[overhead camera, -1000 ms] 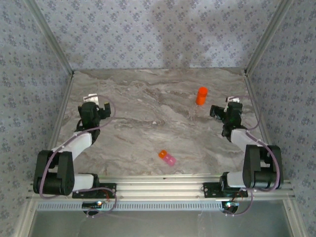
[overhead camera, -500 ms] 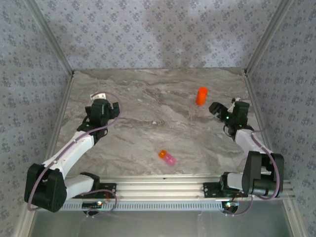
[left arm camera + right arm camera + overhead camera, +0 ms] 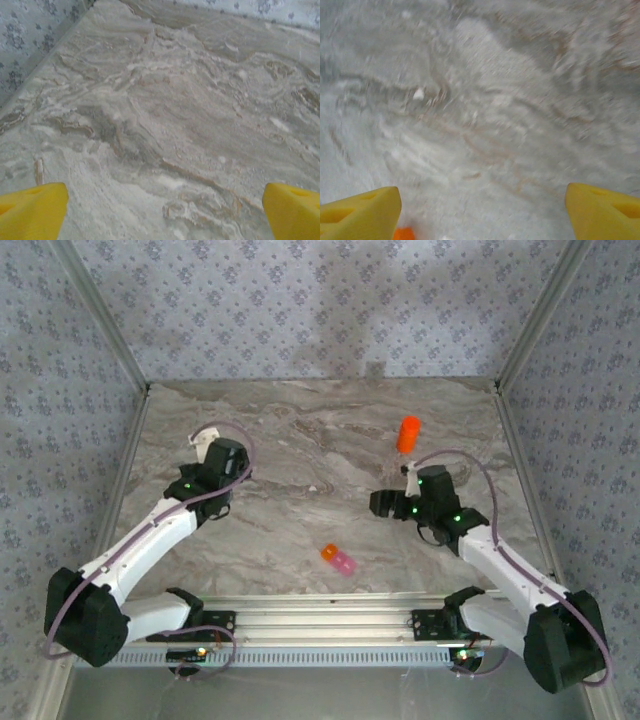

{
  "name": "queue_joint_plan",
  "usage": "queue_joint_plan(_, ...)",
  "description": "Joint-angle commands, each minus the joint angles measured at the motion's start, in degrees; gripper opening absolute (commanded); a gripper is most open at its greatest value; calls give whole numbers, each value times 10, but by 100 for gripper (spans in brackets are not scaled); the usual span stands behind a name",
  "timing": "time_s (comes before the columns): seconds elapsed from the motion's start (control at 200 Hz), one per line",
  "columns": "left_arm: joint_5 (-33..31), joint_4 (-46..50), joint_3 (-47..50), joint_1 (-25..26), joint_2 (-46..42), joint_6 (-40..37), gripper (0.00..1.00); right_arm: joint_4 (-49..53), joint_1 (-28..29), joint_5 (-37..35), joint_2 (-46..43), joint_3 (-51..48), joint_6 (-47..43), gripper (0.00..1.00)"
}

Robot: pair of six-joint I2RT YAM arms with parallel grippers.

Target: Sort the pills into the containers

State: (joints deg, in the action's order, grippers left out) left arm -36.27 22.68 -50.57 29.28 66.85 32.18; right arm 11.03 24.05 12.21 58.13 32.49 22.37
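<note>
on top cam: containers (image 3: 339, 559), bottle (image 3: 408, 433); r wrist: orange sliver (image 3: 403, 233), blurred.

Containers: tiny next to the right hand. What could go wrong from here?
1. The containers are far smaller than the right hand; a low pass could shove them off their spot.
2. The right wrist view is blurred, so the white speck, perhaps a pill, may be missed.
</note>
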Motion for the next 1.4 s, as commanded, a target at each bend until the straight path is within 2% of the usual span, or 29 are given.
queue_joint_plan(0.0,4,34,9,13,-21,36,99,50,64,-58,-7,-3,-24,87)
queue_joint_plan(0.26,76,-36,64,15,-68,65,99,89,226,-176,69,32,-31,86)
queue_joint_plan(0.54,100,-43,63,14,-83,56,99,108,347,-244,164,70,-36,87)
queue_joint_plan(0.66,108,-50,68,14,-87,49,99,111,381,-262,195,82,-38,87)
queue_joint_plan(0.905,111,-54,73,14,-95,43,99,99,398,-271,243,79,-23,87)
queue_joint_plan(1.099,116,-53,75,15,-95,44,99,96,394,-264,262,82,-18,82)
queue_joint_plan(1.394,123,-54,104,14,-114,52,99,59,328,-230,266,70,-24,75)
